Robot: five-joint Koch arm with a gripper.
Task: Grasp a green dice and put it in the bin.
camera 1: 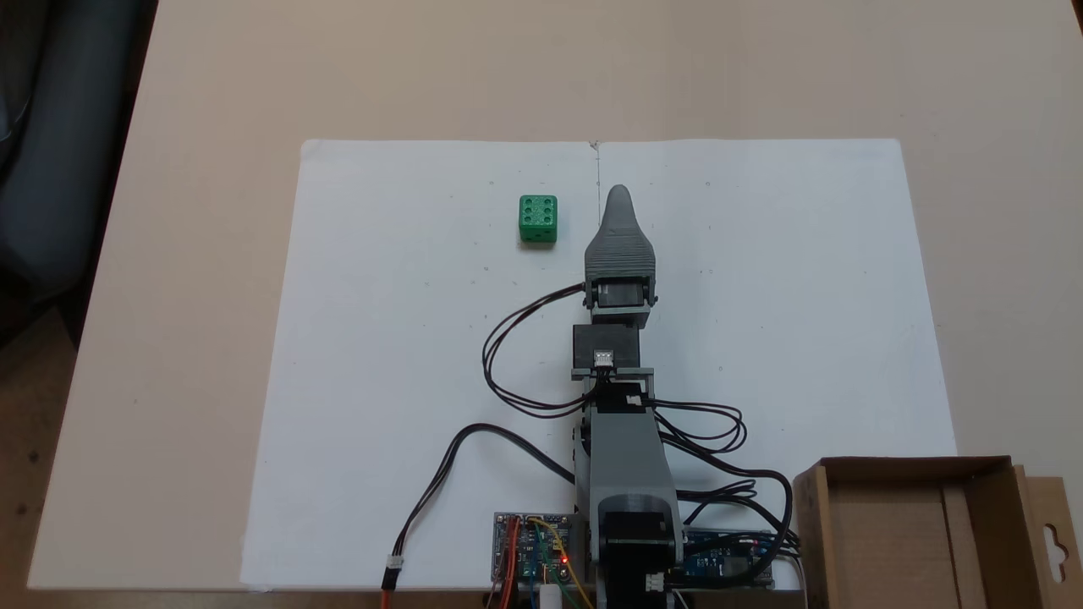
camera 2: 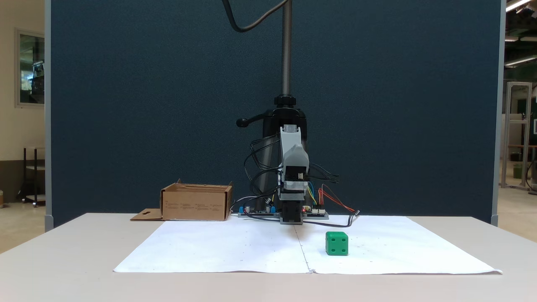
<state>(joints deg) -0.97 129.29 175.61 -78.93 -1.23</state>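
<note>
The green dice [camera 1: 538,219] sits on the white paper, showing six pips on top in a fixed view; it also stands on the paper as the green dice [camera 2: 337,243]. My gripper [camera 1: 618,199] points away from the base, well above the paper, a little to the right of the dice and apart from it. Just one grey jaw tip shows, so I cannot see the gap between the jaws. The gripper [camera 2: 292,221] faces the camera here, left of the dice. The bin [camera 1: 812,524], a brown cardboard box, stands beside the arm's base; here the bin [camera 2: 195,204] is at left.
White paper [camera 1: 406,381] covers the middle of the beige table. Circuit boards [camera 1: 533,545] and looping black cables [camera 1: 516,364] surround the arm's base. The bin's flap [camera 2: 147,215] lies flat beside it. A black stand pole [camera 2: 286,50] rises behind the arm.
</note>
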